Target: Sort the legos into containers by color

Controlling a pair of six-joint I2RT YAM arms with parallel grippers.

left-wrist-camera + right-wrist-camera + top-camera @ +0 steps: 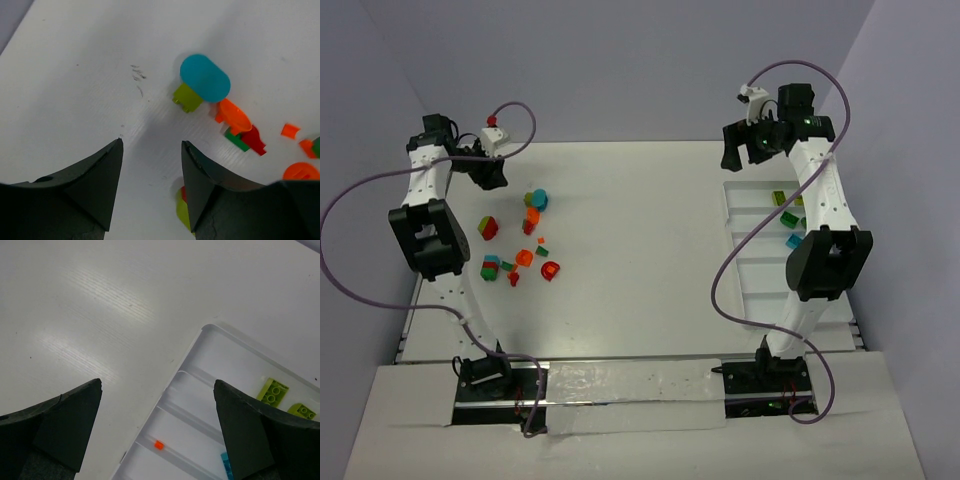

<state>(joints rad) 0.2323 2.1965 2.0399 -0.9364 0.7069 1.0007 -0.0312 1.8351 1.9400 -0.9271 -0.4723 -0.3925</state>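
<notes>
While the left arm bends forward at the table's (640, 220) far left, we see the left gripper (151, 145) hovering low, jaws apart and empty, beside the loose legos (520, 250). The right gripper (157, 385) hangs wide open above the tray's (745, 195) far corner, where a few more lie.

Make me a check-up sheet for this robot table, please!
Surface: white table, a few faint scuff marks.
Job's things: loose legos clustered on the left; white tray on the right holds lime green bricks, a teal brick and a tiny orange piece.
Clutter: nothing seen.
Grippers: left gripper open over bare table beside the pile; right gripper wide open, empty, over the tray's corner.
Cables: purple cables loop from both arms; the right one crosses the tray.
Surroundings: plain pale walls.
</notes>
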